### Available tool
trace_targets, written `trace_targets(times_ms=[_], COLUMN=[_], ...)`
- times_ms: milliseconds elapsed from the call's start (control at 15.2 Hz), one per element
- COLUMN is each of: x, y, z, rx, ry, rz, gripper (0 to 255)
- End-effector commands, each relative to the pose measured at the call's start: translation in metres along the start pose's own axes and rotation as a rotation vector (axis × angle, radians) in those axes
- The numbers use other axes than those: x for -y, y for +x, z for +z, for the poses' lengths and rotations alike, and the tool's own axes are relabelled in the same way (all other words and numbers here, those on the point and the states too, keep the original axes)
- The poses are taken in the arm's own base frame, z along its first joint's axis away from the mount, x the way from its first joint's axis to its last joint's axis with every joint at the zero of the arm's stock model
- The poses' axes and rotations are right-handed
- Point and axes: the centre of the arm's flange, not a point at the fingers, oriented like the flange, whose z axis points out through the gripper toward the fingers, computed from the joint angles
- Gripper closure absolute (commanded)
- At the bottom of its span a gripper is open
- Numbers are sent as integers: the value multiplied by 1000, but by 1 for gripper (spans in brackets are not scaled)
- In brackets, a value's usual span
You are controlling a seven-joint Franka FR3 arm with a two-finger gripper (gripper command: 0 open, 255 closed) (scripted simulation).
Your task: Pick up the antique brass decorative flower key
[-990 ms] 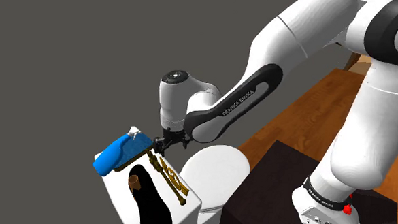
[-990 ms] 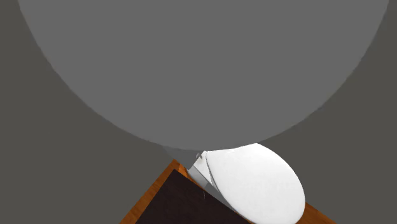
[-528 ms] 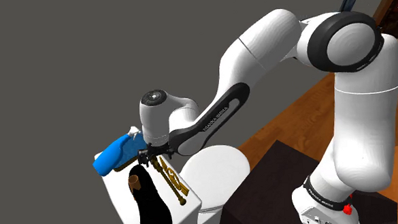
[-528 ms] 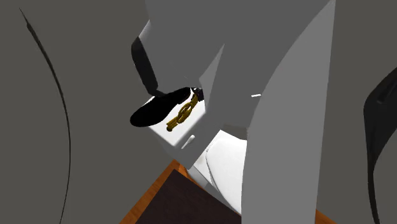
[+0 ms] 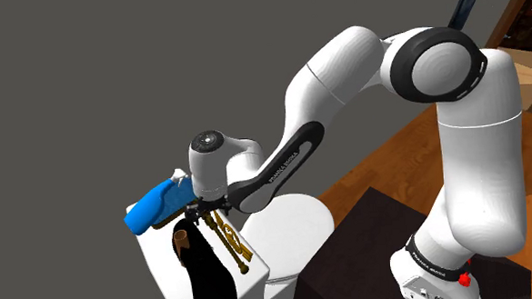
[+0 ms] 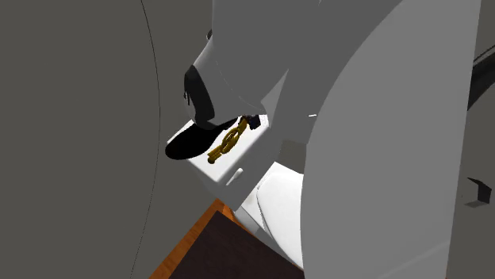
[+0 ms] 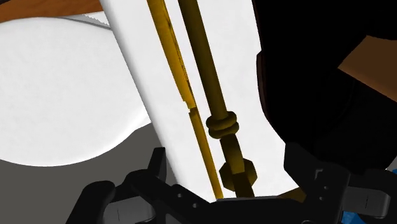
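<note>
The brass key lies on the white toilet tank lid, long and slim with ringed knobs on its shaft. In the second exterior view the key rests beside a black object. My black gripper hangs just over the key's end nearest the blue object. In the wrist view the gripper is open, its fingers standing apart on either side of the shaft without touching it. The arm hides most of the gripper in the second exterior view.
A black shoe-like object with a brown top lies right beside the key on the tank lid. A blue object sits at the lid's far end. The white toilet seat cover is below, with the dark stand on a wooden floor.
The arm has folded back and the gripper has come down and toward the shoulder view's left, from above the blue object's edge to just over the key's end.
</note>
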Motion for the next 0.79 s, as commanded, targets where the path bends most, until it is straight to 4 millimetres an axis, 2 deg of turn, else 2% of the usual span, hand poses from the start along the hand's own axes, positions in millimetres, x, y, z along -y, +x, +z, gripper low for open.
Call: trace_targets(times_ms=[0, 594, 726], x=[0, 1, 2], y=[-11, -10, -8], z=[10, 9, -1], rx=[18, 17, 17], ry=[-6, -6, -6], rz=[-12, -12, -12], gripper=[255, 255, 255])
